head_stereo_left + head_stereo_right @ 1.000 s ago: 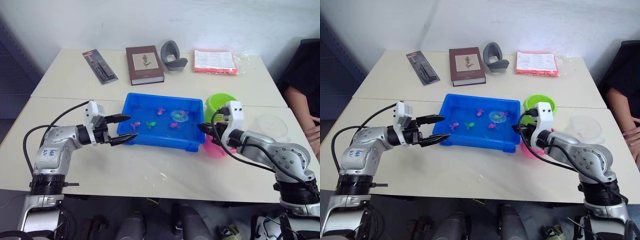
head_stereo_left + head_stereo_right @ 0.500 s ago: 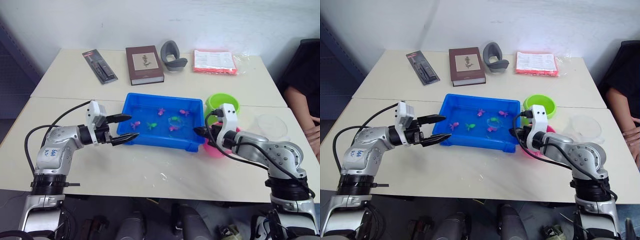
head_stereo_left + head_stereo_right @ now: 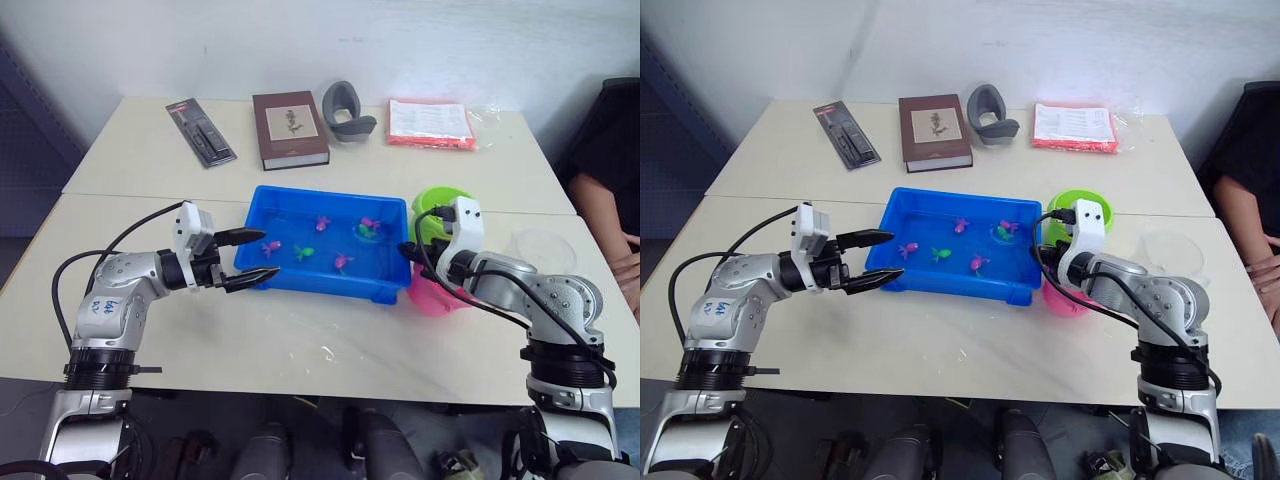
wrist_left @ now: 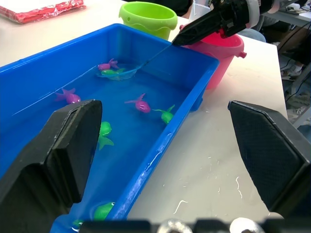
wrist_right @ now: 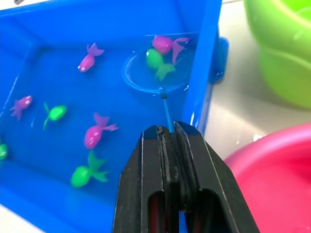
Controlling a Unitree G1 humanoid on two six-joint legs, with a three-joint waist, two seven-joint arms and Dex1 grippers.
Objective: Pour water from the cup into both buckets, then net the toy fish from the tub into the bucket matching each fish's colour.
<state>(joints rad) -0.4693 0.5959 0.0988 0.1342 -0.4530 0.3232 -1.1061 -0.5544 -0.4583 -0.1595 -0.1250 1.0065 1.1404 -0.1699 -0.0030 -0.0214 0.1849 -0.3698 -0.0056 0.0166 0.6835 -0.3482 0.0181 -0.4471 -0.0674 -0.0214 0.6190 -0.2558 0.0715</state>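
Observation:
The blue tub [image 3: 328,286] holds water and several toy fish, pink [image 5: 98,130] and green [image 5: 55,113]. My right gripper [image 5: 167,130] is shut on the net's thin handle at the tub's right wall. The net's hoop [image 5: 134,83] lies in the water in the far right corner, with a green fish [image 5: 156,60] inside it and a pink fish [image 5: 166,43] at its rim. The green bucket [image 3: 441,205] and the pink bucket [image 3: 436,296] stand right of the tub. The clear cup [image 3: 546,252] sits further right. My left gripper [image 3: 268,252] is open at the tub's front left corner.
At the back of the table lie a brown book [image 3: 289,130], a black packaged tool [image 3: 201,132], a grey curved object [image 3: 346,110] and a red-edged packet [image 3: 430,123]. A person [image 3: 608,190] sits at the right edge. Small water drops [image 3: 326,352] mark the table in front.
My right gripper has swung the net hoop from the tub's middle right towards the far right corner. Some fish have drifted. The left arm has not moved.

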